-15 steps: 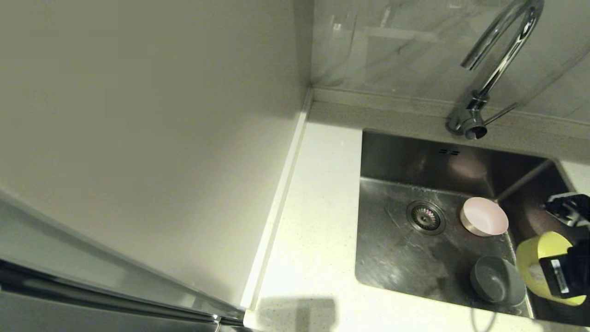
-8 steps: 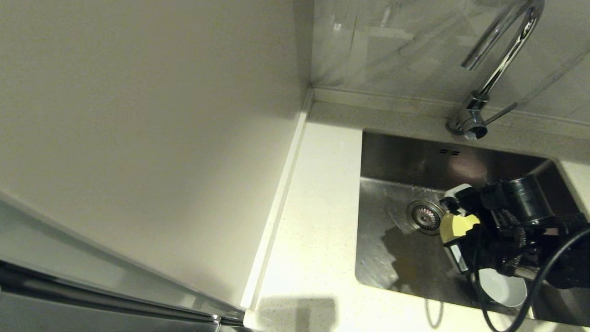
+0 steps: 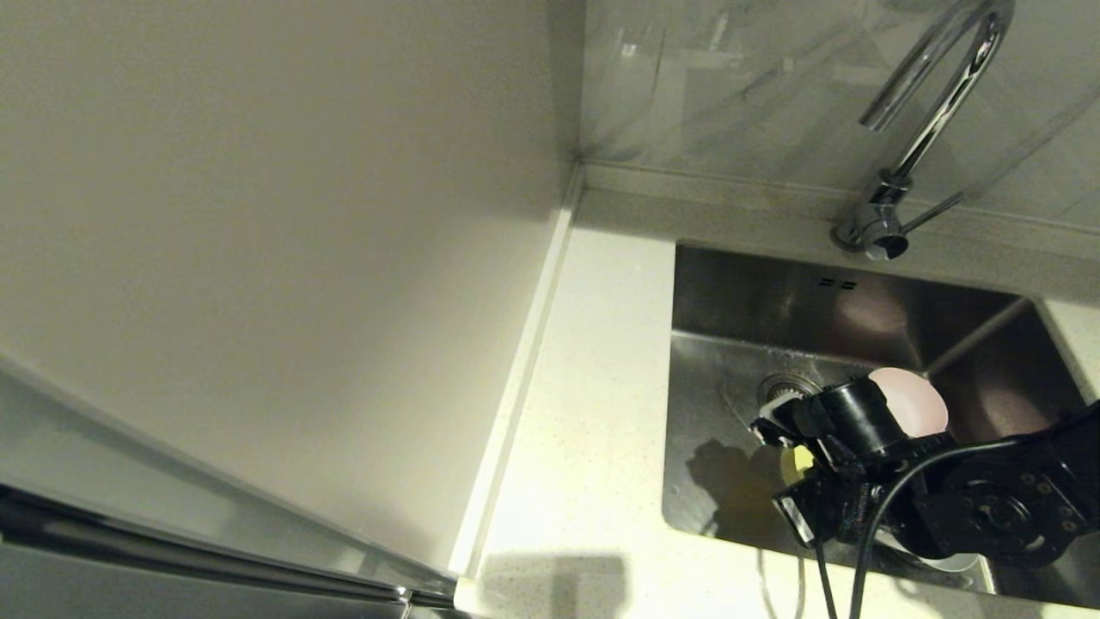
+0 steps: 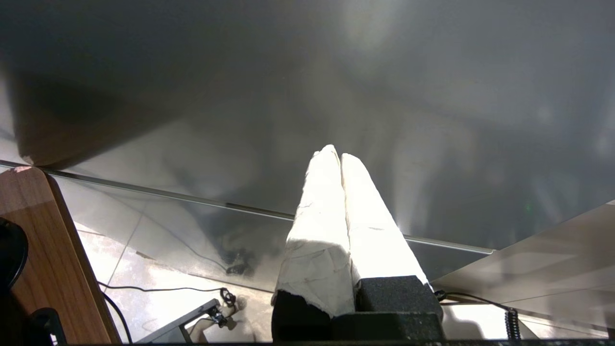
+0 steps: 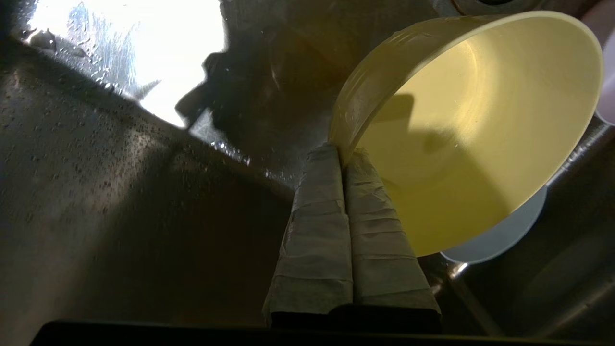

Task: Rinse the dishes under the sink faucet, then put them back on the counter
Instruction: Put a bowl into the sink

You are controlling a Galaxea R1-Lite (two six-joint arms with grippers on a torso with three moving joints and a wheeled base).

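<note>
- Since a moment earlier, the right gripper [image 5: 343, 156] had carried the yellow bowl [image 5: 480, 125] from the sink's [image 3: 739, 481] right side towards its front-left floor, its arm now partly covering the pink bowl [image 3: 915, 400].
- Its fingers were clamped on the yellow bowl's rim, holding it tilted over the sink floor, left of the grey bowl [image 5: 499, 238].
- Off the counter [image 3: 593, 413], the left gripper [image 4: 340, 156] hung pressed closed, holding nothing.
</note>
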